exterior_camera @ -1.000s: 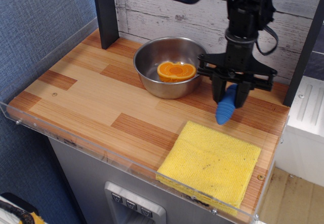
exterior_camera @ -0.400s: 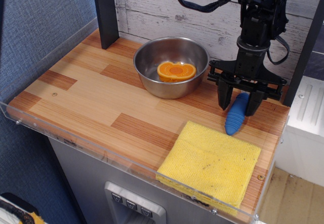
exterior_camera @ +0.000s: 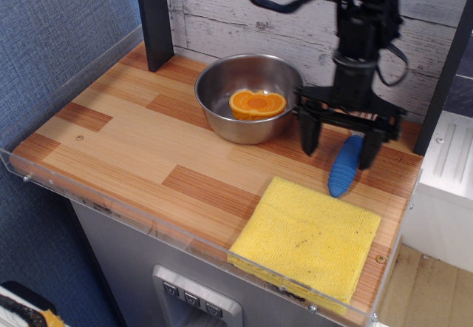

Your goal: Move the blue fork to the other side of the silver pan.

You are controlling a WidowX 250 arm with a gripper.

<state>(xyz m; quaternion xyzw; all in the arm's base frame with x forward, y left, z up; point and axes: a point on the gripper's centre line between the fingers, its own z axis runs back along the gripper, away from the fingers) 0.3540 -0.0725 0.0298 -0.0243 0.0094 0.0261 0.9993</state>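
The blue fork (exterior_camera: 344, 166) lies on the wooden table to the right of the silver pan (exterior_camera: 250, 96), just beyond the yellow cloth's far edge. Its ribbed blue handle shows; the tined head is partly hidden behind the gripper. The gripper (exterior_camera: 337, 139) hangs over the fork's far end with its two fingers spread wide, one on each side, touching nothing that I can see. The pan holds an orange piece (exterior_camera: 257, 103).
A yellow cloth (exterior_camera: 307, 239) lies at the front right. A dark post (exterior_camera: 153, 18) stands at the back left. A clear plastic rim (exterior_camera: 185, 232) runs along the table's front edge. A white plank wall is behind.
The gripper carried the fork to the right and down onto the table, then opened its fingers wide and let it go. The fork now rests on the wood.
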